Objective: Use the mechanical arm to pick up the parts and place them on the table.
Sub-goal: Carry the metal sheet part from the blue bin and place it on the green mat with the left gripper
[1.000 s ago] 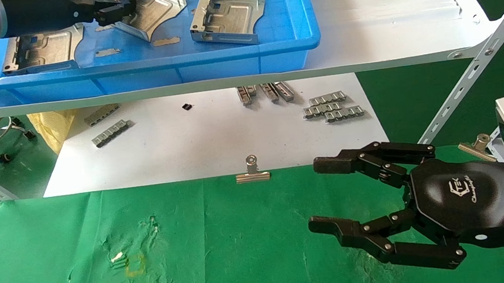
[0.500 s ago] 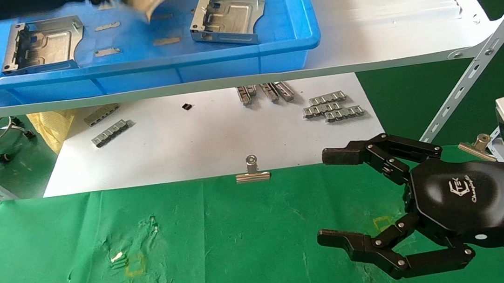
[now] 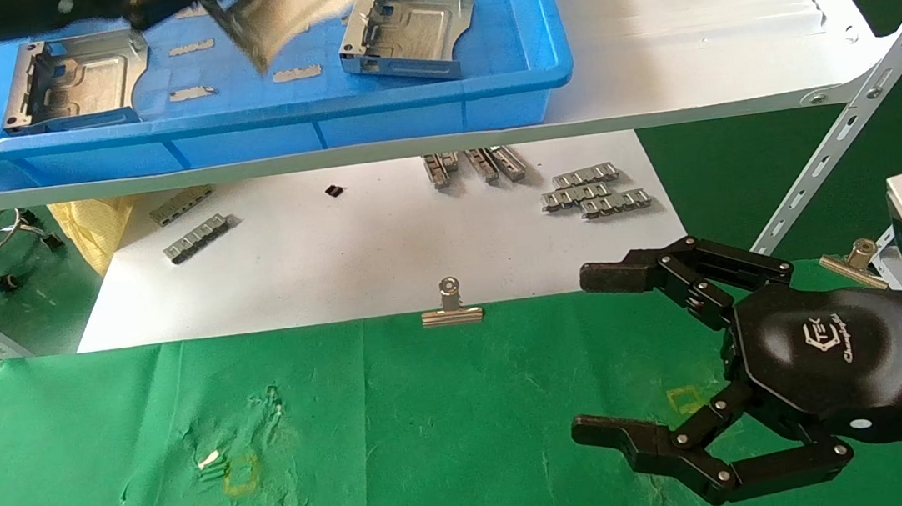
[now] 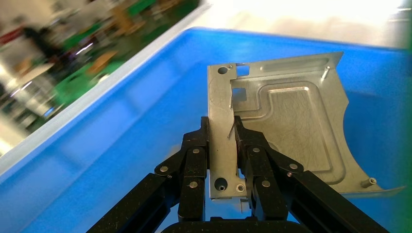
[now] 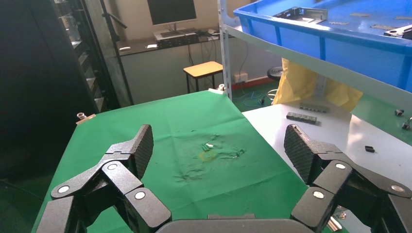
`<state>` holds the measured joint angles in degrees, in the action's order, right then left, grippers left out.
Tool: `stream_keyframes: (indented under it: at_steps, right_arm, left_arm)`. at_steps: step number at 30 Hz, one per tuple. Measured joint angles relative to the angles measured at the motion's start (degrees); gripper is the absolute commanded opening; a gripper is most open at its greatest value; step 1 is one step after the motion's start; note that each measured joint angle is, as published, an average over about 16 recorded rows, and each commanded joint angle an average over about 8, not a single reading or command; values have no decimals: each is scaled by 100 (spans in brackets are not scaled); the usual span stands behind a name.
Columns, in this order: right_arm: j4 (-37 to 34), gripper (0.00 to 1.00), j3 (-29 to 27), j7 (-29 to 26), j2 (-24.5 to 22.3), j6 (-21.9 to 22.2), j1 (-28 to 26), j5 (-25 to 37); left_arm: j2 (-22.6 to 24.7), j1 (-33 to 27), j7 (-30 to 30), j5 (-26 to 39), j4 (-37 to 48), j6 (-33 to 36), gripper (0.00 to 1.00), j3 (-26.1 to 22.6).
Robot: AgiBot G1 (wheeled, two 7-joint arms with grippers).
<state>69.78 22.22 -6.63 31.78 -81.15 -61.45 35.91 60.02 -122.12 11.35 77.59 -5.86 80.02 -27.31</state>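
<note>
Taking the blue bin (image 3: 320, 124) on the white shelf as the landmark: at its left end one bracket (image 3: 77, 81) lies flat inside, not yet picked. Just to its right, the left end effector (image 4: 223, 160) is pinching a lifted bracket (image 4: 286, 131) by one flange, black fingers (image 4: 194, 160) pressed on both faces; this part hangs tilted above the bin floor, clear of the others. Right of that, a third bracket (image 3: 407, 30) rests in the bin. No bracket lies on the green counter (image 3: 405, 451) below the bin, so I judge the task barely begun: one part in transit, two left. Far right and below the bin, the right end effector (image 3: 588, 356) hovers over the counter, fingers spread wide, empty.
</note>
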Motion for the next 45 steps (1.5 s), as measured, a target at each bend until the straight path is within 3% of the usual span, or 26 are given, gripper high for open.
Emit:
stream_keyframes:
  at_steps: [6,12,18,23,29,38,40,45]
  right_arm:
    - [0,100,0,0,0,0,0,0]
    - [0,100,0,0,0,0,0,0]
    - [0,100,0,0,0,0,0,0]
    - [0,100,0,0,0,0,0,0]
    - [0,100,0,0,0,0,0,0]
    - [0,100,0,0,0,0,0,0]
    - [0,100,0,0,0,0,0,0]
    - [0,100,0,0,0,0,0,0]
  left_arm:
    - [-336,238,528,-343,-380,862,0,46]
    - [-814,796,833,-996,-1286,1208,0,-141]
    - [-1445,1545,1010,-1702,-2446,1202,0,-651]
    - [-1849,2046,1303,-1908,-3063,1146,0,-1230]
    - [-2005,2392,1972,-1685,-3065,1087,0,-1879]
    - [-1788,2597,3052,-1316,-2186,1001,0,-2416]
    - [-1730,2616,3234,-1281,-1967,977,10,-2477]
    - [-1582,2609,3579,-1191,-1461,904,67,-2579]
